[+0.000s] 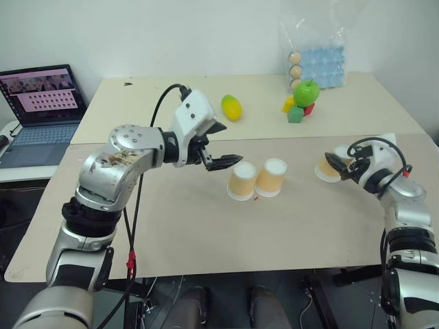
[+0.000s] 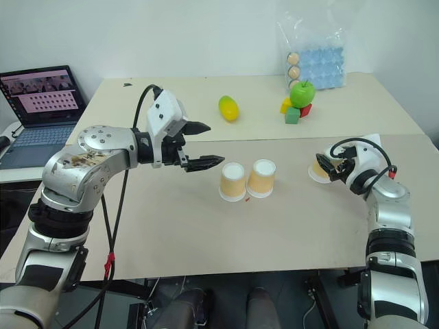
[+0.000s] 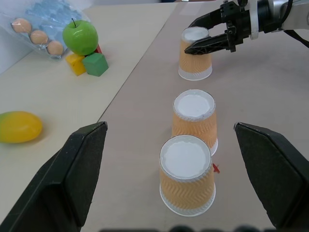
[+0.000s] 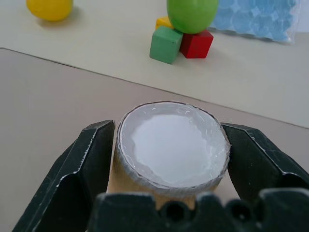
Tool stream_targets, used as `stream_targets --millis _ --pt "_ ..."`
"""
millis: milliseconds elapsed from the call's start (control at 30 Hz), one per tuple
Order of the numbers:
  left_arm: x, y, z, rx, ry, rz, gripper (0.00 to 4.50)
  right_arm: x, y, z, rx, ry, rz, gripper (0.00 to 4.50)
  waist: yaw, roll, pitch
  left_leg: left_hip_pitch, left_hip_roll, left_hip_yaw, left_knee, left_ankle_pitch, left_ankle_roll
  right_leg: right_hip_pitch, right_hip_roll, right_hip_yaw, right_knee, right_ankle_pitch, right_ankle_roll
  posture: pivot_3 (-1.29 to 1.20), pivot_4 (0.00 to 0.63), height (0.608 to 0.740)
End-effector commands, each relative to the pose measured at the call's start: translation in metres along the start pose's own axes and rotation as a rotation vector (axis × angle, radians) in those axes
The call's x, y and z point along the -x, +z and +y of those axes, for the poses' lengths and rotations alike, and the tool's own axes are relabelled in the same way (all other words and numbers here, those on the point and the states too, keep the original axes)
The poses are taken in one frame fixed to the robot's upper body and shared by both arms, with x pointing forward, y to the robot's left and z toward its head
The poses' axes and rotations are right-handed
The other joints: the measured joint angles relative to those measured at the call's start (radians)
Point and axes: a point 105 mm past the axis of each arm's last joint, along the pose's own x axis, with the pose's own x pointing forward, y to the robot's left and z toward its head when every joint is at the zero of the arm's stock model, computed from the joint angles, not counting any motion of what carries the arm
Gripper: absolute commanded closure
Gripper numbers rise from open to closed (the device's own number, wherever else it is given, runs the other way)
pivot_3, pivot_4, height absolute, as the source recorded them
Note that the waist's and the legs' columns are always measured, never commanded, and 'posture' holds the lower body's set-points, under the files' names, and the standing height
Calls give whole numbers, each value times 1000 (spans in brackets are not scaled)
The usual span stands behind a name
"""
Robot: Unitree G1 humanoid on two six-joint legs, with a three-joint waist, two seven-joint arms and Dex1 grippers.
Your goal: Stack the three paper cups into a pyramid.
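Two paper cups (image 1: 241,181) (image 1: 271,177) standing upside down, touching, mid-frame on desk (image 1: 206,233); no writing readable. Third cup (image 1: 328,167) sitting at right, right end effector (image 1: 333,164) closing fingers around it, pointing level. Left end effector (image 1: 221,145) hovering released, left of pair.

Even, bright indoor light falls from overhead across the beige tabletop (image 1: 206,226), leaving only soft, short shadows beneath the three paper cups (image 3: 188,174) and the yellow fruit (image 4: 49,8). The white wall at the far side reads flat and slightly washed out. A lit laptop screen (image 1: 42,92) glows at far left. Mild glare sits on the silver arm casing and on the plastic bag of eggs (image 2: 312,58). In the wrist views, the nearest black fingers (image 3: 72,179) are soft and out of focus, and straight table edges bow slightly toward the frame borders.
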Motion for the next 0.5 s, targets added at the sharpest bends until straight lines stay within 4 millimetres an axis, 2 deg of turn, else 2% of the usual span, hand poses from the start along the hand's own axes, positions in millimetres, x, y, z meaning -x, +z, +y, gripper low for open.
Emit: stream_targets --millis 33,100,133,167,367,500 --pt "4 12 3 -48 22 -37 0 -1 19 -4 3 -5 -60 878 0 0 0 0 0 0 0 0 0 0 0 0 0 0 0 0 150 740" --pt "4 12 4 -48 24 -38 0 -1 17 -5 -1 -13 -54 1335 1 0 0 0 0 0 0 0 0 0 0 0 0 0 0 0 150 740" --pt "4 12 4 -48 25 -38 0 0 15 -6 11 -20 -43 1742 1 0 0 0 0 0 0 0 0 0 0 0 0 0 0 0 150 740" --pt "4 12 4 -49 27 -38 0 0 14 -6 13 -19 -40 1833 1 0 0 0 0 0 0 0 0 0 0 0 0 0 0 0 150 740" --pt "5 13 6 -49 38 -38 0 0 16 -6 20 -19 -43 1833 0 0 0 0 0 0 0 0 0 0 0 0 0 0 0 0 150 740" --pt "5 12 6 -48 37 -36 0 -1 37 -4 28 8 -85 1833 0 0 0 0 0 0 0 0 0 0 0 0 0 0 0 0 150 740"
